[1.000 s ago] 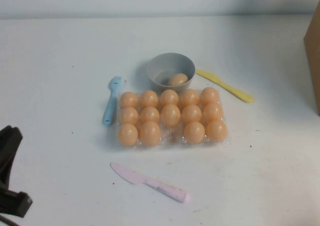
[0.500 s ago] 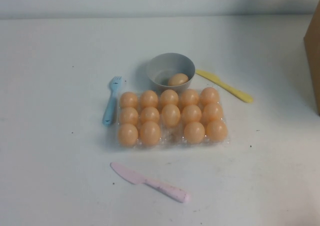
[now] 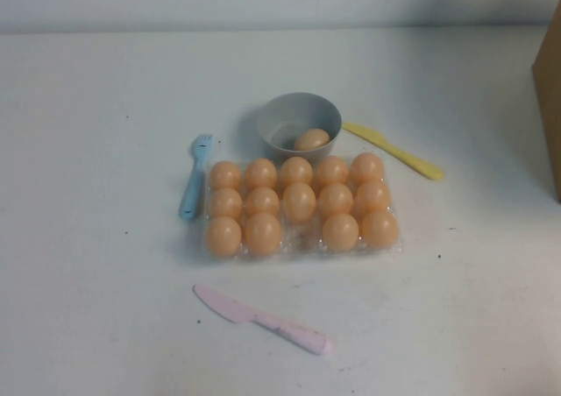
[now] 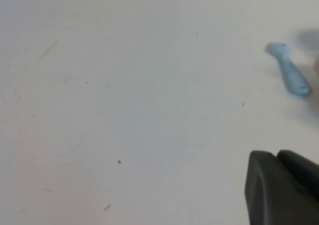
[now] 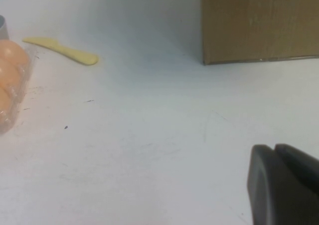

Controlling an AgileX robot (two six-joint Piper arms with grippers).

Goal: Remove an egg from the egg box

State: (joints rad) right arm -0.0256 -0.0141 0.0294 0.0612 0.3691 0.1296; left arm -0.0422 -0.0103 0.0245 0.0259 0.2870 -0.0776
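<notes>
One egg (image 3: 312,139) lay inside the grey bowl (image 3: 285,113), which touched the egg box (image 3: 302,239) at its 12 o'clock edge; the front row's middle cup sat bare. The left gripper (image 4: 284,190) hung over bare table (image 3: 105,291) near a blue fork (image 4: 289,74), the right gripper (image 5: 285,187) before a cardboard box (image 5: 259,23); both claws were shut, holding nothing.

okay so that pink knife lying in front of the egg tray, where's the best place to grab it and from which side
Probably the handle end of the pink knife: it looks thicker than the tapering blade. It lies flat on the table, apart from the egg box, so come straight down, fingers across its width. Neither tool is near: the left tool and right tool show only in their wrist views.
</notes>
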